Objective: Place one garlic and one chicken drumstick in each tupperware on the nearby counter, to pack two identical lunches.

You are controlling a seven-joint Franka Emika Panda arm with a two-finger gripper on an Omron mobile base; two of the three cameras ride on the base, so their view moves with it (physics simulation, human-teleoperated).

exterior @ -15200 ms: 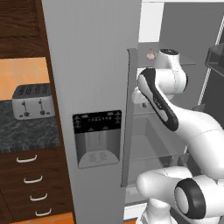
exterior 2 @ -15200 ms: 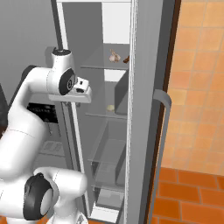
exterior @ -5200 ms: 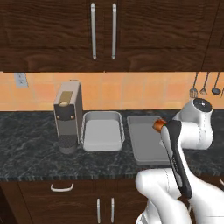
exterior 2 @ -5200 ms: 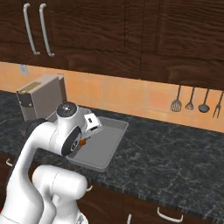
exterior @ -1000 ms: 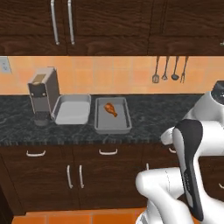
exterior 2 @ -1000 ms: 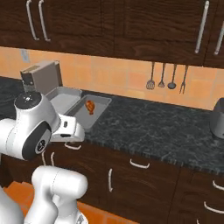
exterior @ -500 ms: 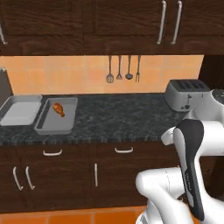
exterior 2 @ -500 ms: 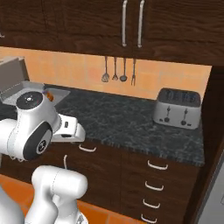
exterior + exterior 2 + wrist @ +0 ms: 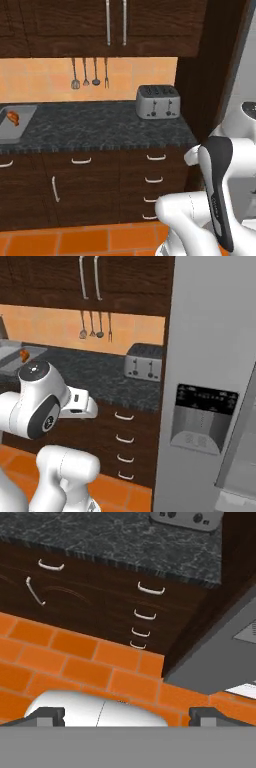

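the room was a dark-wood kitchen with an orange tile floor (image 9: 75, 657) and an orange backsplash. a tall grey fridge (image 9: 210, 381) with a dispenser panel stood just past the right end of the tabletop (image 9: 100, 125), which was black-grey speckled stone over drawers with silver handles. a steel toaster (image 9: 158, 101) sat near the right end against the back wall, and four utensils (image 9: 90, 75) hung on the wall above the middle.

at the far left edge of the tabletop lay a shallow grey container (image 9: 20, 131), cut off by the frame, with a chicken drumstick (image 9: 13, 117) inside it near the back. the second container and the garlic could not be made out.

the robot arm (image 9: 45, 401) was folded close to its body, well apart from the container. the pincer (image 9: 125, 714) pointed down at the floor; its two dark tips sat wide apart at the bottom of the hand view with nothing between them, so it was spread and carrying nothing.

judging by looks, a drumstick would be light, somewhat soft and slick, best pinched across the thick meaty end. garlic would likely be light, firm and round, prone to rolling, so a grip across its widest part would suit.
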